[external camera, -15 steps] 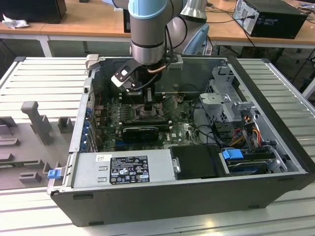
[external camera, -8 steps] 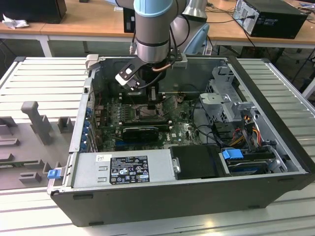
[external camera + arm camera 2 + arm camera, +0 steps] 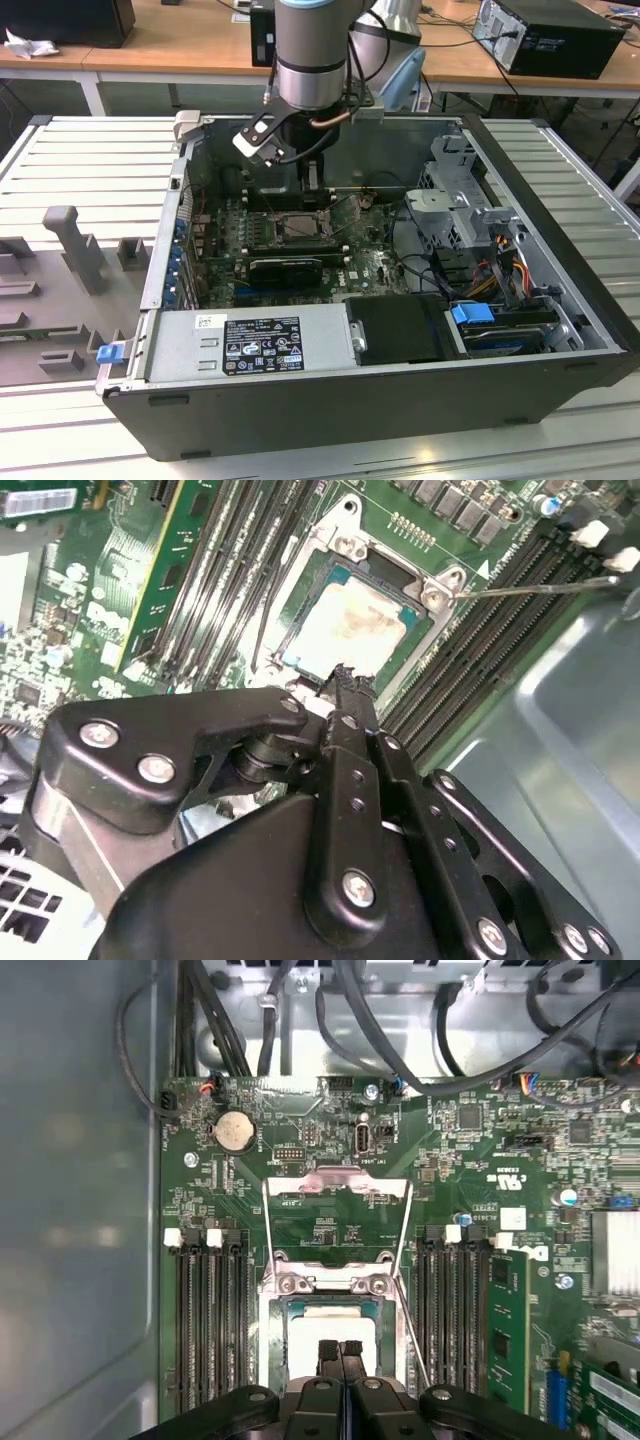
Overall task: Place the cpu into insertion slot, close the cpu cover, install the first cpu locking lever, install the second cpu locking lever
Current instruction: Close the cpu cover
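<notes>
Work is going on inside the open computer case [image 3: 350,410], which lies on its side so the arm [image 3: 312,60] can reach in from above. In the exterior view the arm hangs in the upper middle of the frame, right over the green board [image 3: 370,270]. The insertion slot [image 3: 268,228] sits just under it, in the middle of the board. The cpu [image 3: 310,1332] lies flat inside the slot with its pale top facing up, so I think the first step is done. In the first wrist view the gripper [image 3: 338,1352] points down at the chip. Its jaws are together with nothing between them, and the tips are at the edge of the pale top; I cannot tell if they touch it. Closed tips make one small point, which is good for pushing and not for holding. Past the chip, a thin silver frame with a window stands up from the board. It looks like the cpu cover [image 3: 337,1184], lifted so the chip could go in. A thin locking lever [image 3: 530,585] sticks out over the long black memory slots [image 3: 480,660], so it is likely not locked down yet.
</notes>
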Motion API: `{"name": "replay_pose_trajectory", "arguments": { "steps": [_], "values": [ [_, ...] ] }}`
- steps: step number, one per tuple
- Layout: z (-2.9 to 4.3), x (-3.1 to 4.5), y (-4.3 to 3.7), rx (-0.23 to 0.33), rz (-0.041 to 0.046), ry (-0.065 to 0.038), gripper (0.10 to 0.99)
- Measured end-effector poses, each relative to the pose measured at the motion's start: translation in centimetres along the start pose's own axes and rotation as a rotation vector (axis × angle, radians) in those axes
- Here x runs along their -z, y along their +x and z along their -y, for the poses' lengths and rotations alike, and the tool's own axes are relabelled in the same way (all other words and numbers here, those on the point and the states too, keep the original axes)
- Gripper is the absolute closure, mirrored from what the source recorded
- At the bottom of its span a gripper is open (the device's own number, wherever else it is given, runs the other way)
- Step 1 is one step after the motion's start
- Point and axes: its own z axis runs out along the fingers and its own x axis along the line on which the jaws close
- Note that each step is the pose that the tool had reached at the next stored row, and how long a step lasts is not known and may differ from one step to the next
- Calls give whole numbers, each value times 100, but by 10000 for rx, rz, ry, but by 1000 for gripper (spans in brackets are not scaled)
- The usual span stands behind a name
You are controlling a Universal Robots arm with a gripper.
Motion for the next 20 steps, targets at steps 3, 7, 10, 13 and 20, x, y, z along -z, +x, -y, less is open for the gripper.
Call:
{"name": "replay_pose_trajectory", "arguments": {
  "steps": [3,7,10,13,20],
  "values": [
    [-8,64,1,-9,-1,4,980],
    [-97,61,2,-25,-4,117,980],
    [-210,57,2,-27,-10,191,980],
    [-301,51,3,-27,-16,215,980],
    [-478,50,6,-30,-21,334,980]
  ]
}}
